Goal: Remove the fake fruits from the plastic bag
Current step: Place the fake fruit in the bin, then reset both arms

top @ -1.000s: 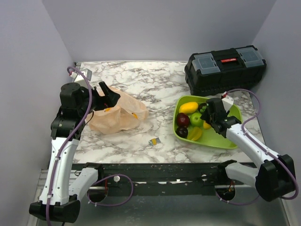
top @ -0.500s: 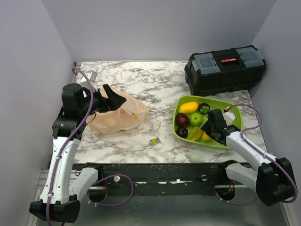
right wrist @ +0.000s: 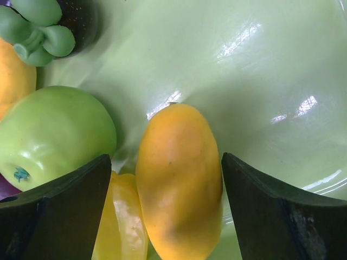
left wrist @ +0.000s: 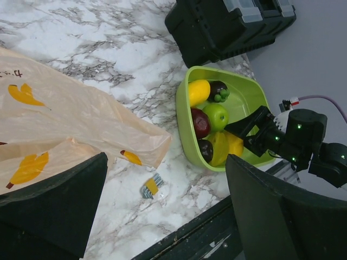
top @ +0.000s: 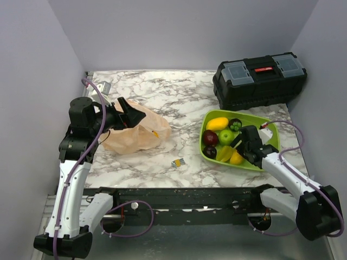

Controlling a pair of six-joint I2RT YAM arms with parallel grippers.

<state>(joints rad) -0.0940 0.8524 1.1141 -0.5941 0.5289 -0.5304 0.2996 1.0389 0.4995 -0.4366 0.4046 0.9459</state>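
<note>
The peach-orange plastic bag (top: 133,134) lies crumpled at the left of the table, and also shows in the left wrist view (left wrist: 70,122). My left gripper (top: 136,116) hovers at its upper edge, open and empty (left wrist: 168,216). The fake fruits lie in the lime-green tray (top: 269,135): a green apple (top: 226,136), a yellow oval one (top: 217,123), dark purple-black ones (top: 210,152), and a yellow star-shaped one (top: 224,153). My right gripper (top: 242,149) is open low in the tray, its fingers on either side of a yellow-orange oval fruit (right wrist: 179,179) without touching it. The apple (right wrist: 51,135) sits to its left.
A black toolbox (top: 259,79) stands at the back right behind the tray. A tiny yellow-and-grey clip (top: 178,162) lies on the marble between bag and tray. Grey walls close in the table on three sides. A black rail runs along the near edge.
My right gripper has moved toward the near side of the tray and now straddles the yellow-orange fruit. My left gripper shifted slightly right over the bag.
</note>
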